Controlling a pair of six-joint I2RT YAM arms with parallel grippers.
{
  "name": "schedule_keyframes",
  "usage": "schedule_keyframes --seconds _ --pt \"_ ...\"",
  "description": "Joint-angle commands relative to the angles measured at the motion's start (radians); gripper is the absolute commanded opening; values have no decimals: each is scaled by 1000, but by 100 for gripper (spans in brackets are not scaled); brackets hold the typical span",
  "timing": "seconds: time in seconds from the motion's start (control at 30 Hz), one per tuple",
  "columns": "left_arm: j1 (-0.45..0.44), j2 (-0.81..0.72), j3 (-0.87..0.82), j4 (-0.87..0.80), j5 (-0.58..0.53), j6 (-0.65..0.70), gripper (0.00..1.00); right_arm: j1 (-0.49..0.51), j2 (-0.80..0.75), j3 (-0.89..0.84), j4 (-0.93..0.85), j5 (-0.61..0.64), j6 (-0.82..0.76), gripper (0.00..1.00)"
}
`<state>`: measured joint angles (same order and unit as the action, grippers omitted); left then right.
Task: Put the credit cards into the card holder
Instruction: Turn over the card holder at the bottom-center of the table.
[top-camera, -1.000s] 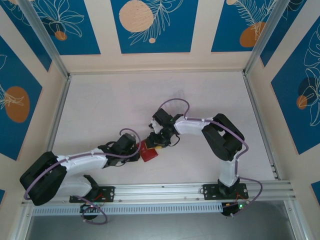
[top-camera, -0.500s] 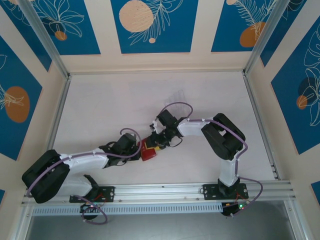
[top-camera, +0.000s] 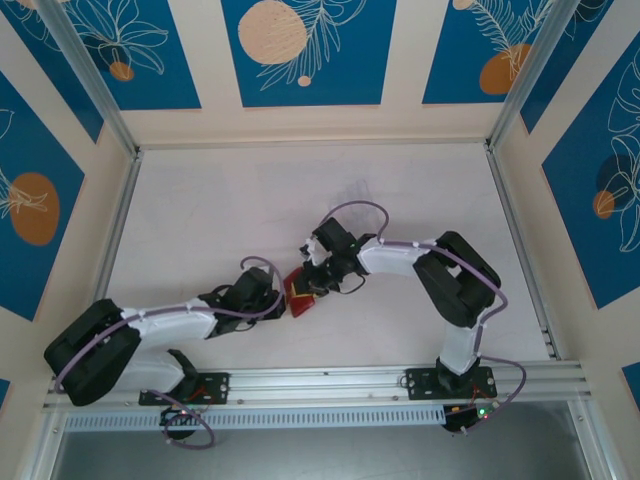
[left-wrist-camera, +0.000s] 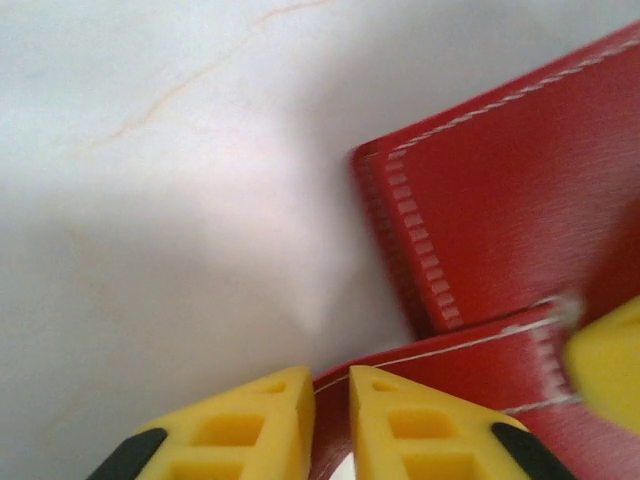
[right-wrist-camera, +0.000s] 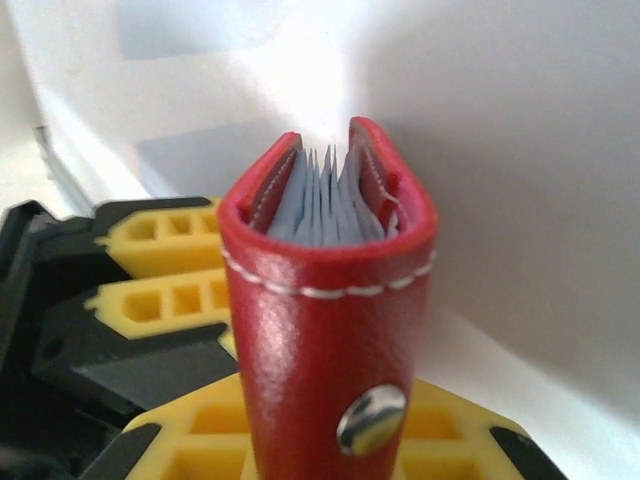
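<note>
The dark red card holder (top-camera: 298, 296) is between both grippers, just off the table at centre front. My left gripper (top-camera: 277, 303) (left-wrist-camera: 330, 405) is opening at one thin red edge of the card holder (left-wrist-camera: 500, 190). In the right wrist view the card holder (right-wrist-camera: 320, 330) stands folded, snap tab facing me, and my right gripper (right-wrist-camera: 330, 430) is shut on its sides. Thin grey-blue leaves (right-wrist-camera: 325, 205) stand inside the fold. I cannot tell whether these are credit cards or pocket dividers.
The white tabletop (top-camera: 230, 210) stretches behind and to both sides of the grippers. Metal rails (top-camera: 120, 220) bound it left and right, and a rail (top-camera: 330, 380) carries the arm bases in front. The left gripper's yellow fingers (right-wrist-camera: 160, 240) sit close beside the holder.
The right gripper has closed on the card holder, which now looks narrower and more folded. Holder and right gripper have stayed in nearly the same place.
</note>
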<state>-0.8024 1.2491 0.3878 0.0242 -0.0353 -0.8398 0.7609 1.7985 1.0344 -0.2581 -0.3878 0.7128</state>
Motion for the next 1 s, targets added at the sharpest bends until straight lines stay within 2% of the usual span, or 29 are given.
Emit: schedule_keyframes --seconds 0.0,0.1,0.23,0.33,0.4,0.57,0.73,0.87,0.97 --pt "-2 -103 -15 -309 -50 -4 24 4 -142 55 -274 243 -59 0" --pt "1 -229 23 -420 -85 8 31 29 -212 111 -525 537 -63 0" --pt "9 -299 67 -523 -115 14 32 83 -261 172 -768 838 -17 0" --pt "11 -319 78 -556 -119 4 31 134 -233 226 -914 1008 57 0" --pt "12 -341 80 -575 -121 -11 31 173 -191 249 -966 1067 99 0" --pt "12 -432 109 -680 -170 -47 31 284 23 375 -1096 1182 219 0" --pt "12 -518 159 -803 -227 -60 31 361 269 552 -1145 1208 250 8" --pt "14 -594 195 -900 -273 -83 32 391 373 647 -1087 1145 198 24" --pt "17 -648 208 -952 -291 -94 33 399 334 627 -934 1014 101 36"
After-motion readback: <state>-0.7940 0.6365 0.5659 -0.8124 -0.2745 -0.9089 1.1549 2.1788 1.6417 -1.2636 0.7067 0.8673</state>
